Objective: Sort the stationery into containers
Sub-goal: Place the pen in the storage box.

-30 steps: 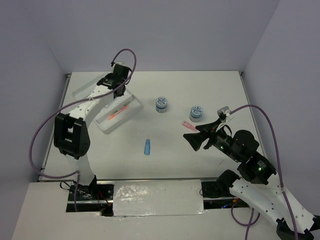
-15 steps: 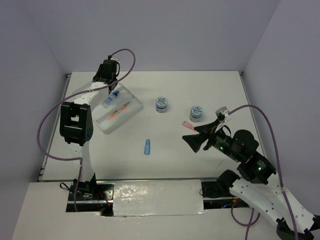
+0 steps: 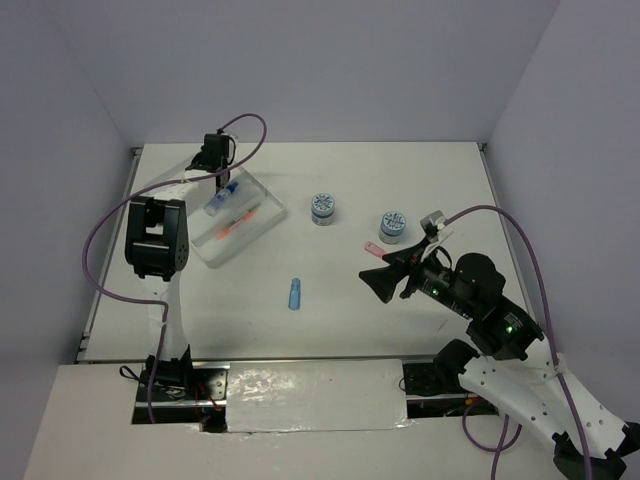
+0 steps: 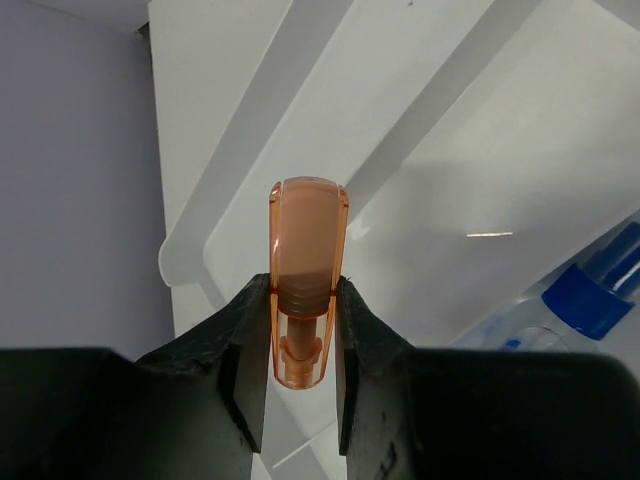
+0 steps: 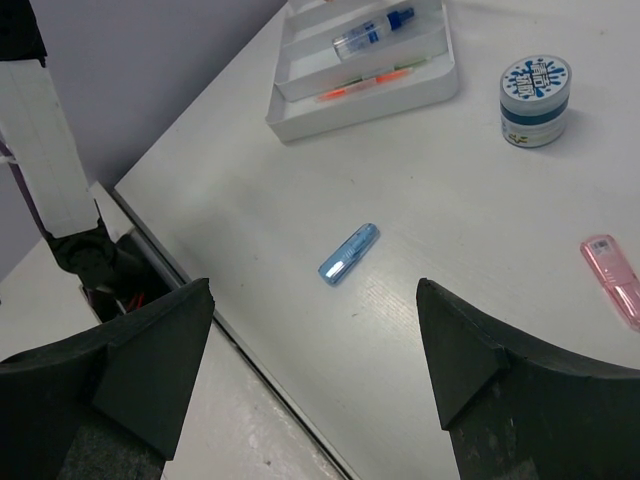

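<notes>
The left fingers pinch an orange cap-like piece between them. Its rounded end sticks out past the tips. In the left wrist view this piece sits at the centre of the frame, over the white tray, near the rounded corner of one long compartment. Whether it touches the tray floor cannot be told. At the right edge of that view, a blue-capped clear bottle lies in a neighbouring compartment.

From above, the tray lies slantwise in the upper left of the bench, with the left fingers at its far end. The bottle lies in the tray close under them. A thin orange pen lies in another compartment, nearer the centre of the frame.

The right fingers are spread wide and grip nothing. They hang above the bench at the right of the overhead frame, pointing left.

A blue cap-like piece lies alone on the bench between them in the right wrist view, low in the centre of the overhead frame. A pink cap-like piece lies at the right edge of the wrist view, just beside the fingertips seen from above.

Two round blue-white pots stand upright in the middle of the bench, well apart from the tray. One pot is near the centre, and the other pot stands to its right, near the pink piece.
</notes>
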You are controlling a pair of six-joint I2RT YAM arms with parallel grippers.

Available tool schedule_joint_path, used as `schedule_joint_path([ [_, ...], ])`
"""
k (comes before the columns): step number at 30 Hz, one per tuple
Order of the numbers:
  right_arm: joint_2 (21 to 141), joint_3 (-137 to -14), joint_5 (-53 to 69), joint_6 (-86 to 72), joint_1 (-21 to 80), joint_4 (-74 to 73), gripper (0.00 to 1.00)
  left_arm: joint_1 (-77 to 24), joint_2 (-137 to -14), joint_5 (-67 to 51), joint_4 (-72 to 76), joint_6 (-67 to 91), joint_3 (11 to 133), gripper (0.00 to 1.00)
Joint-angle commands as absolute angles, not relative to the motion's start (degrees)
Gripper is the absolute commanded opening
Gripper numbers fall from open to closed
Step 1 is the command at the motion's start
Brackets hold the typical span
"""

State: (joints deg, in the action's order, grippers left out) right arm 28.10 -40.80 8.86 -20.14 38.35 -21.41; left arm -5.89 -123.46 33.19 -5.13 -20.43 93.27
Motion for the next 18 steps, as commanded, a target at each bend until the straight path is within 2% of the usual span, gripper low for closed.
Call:
schedule_joint_path([
  [1,28.39,-40.87,9.40,-20.57,38.23,-17.93,0.89,-5.80,-123.49,29.28,-5.18,-17.67,94.31,0.30],
  [2,28.56,-41.04,9.40,-20.57,38.23,-17.84,0.89,-5.80,-123.40,28.57,-5.36,-17.58,93.96,0.30],
  [5,29.53,-41.40,9.40,-20.39,38.23,-17.67,0.89,-5.63,-122.87,27.51,-5.71,-16.96,92.73,0.49],
  [6,29.79,-41.57,9.40,-20.30,38.23,-17.84,0.89,-5.45,-122.61,27.77,-5.45,-16.53,92.12,0.60],
  [8,30.06,-41.83,9.40,-20.22,38.23,-17.93,0.89,-5.28,-121.91,27.43,-5.62,-16.00,91.67,0.68],
  [12,29.97,-42.54,9.23,-20.04,38.23,-18.10,0.89,-4.66,-120.76,27.25,-6.33,-15.03,92.19,0.77],
  [16,30.15,-43.68,8.96,-19.78,38.23,-18.63,0.89,-4.66,-116.91,26.72,-8.60,-10.74,95.17,0.77],
  [18,30.58,-44.38,8.62,-19.69,38.23,-19.07,0.89,-4.75,-112.95,26.19,-13.87,-3.11,99.46,0.97],
])
